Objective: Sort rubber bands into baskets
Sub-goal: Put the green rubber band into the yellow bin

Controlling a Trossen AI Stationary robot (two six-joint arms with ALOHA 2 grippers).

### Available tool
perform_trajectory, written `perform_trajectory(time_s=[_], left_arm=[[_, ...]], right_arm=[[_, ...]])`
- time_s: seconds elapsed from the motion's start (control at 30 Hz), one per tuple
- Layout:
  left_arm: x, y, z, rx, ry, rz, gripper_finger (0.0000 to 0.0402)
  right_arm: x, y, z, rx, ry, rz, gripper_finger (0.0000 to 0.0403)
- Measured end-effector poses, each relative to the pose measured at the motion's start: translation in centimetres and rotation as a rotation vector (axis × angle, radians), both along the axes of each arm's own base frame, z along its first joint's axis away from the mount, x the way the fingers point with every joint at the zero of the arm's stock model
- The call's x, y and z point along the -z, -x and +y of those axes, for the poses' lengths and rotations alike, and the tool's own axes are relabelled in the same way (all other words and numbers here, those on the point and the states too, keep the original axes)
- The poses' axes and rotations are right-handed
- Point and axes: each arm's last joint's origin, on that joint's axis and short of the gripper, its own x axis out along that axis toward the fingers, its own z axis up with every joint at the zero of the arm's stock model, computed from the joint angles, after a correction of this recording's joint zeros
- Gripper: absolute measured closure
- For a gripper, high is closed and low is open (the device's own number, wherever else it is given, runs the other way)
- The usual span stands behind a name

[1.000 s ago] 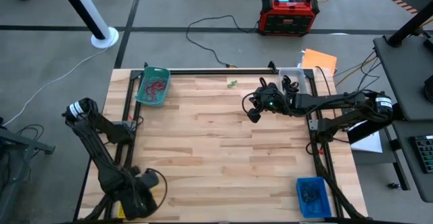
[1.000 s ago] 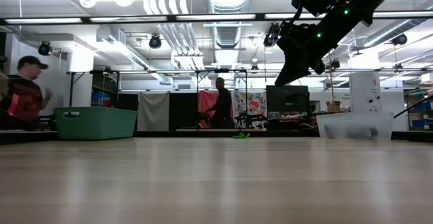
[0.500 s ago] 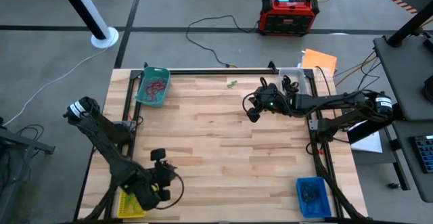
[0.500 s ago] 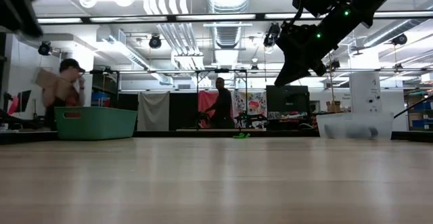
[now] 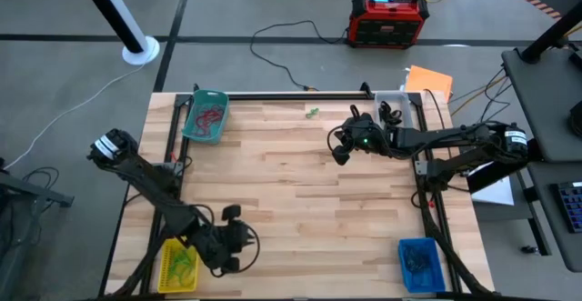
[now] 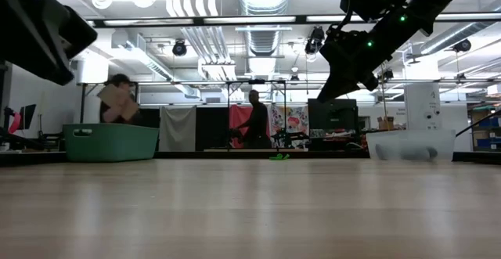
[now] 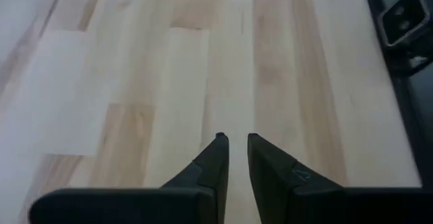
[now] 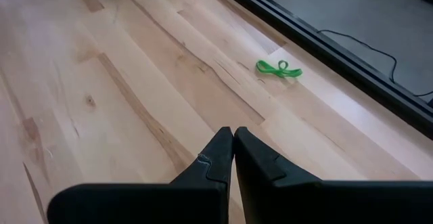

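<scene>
One green rubber band [image 5: 312, 112] lies flat on the wood near the table's far edge; it also shows in the right wrist view [image 8: 279, 68] and the low view [image 6: 279, 156]. My right gripper [image 5: 338, 152] hangs shut and empty above the table, a little to the near right of it. My left gripper [image 5: 235, 239] is near the table's front, just right of the yellow basket [image 5: 178, 265], which holds green bands. Its fingers [image 7: 237, 140] stand a narrow gap apart with nothing between. The teal basket [image 5: 205, 116] holds red bands. The clear basket [image 5: 393, 101] and the blue basket [image 5: 420, 263] stand on the right.
A black frame rail [image 5: 291, 95] runs along the table's far edge, and side rails run down both sides. A red-and-black box [image 5: 388, 19] and cables lie on the floor beyond. People stand in the room behind the table [image 6: 257, 118]. Bare wood fills the table's middle.
My left gripper has moved from over the yellow basket at the near left corner toward the table's middle, uncovering the basket. My right arm has kept still.
</scene>
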Motion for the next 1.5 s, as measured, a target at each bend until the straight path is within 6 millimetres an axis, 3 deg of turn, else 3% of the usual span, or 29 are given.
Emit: perform_trajectory(time_s=[0.57,1.13,1.5], left_arm=[[-0.2,-0.8,1.1,-0.091,-0.186,-0.106,0.0363],[-0.3,-2.0,2.8,-0.173,-0.249,-0.139,0.0363],[1.4,-1.5,3.3,-0.182,-0.227,-0.163,0.0363]], right_arm=[[0.0,0.0,0.0,-0.011,0.015,0.002,0.0392],[0.0,0.0,0.0,-0.015,0.02,0.005,0.0392],[0.1,0.0,0.0,-0.017,0.022,0.008,0.0392]])
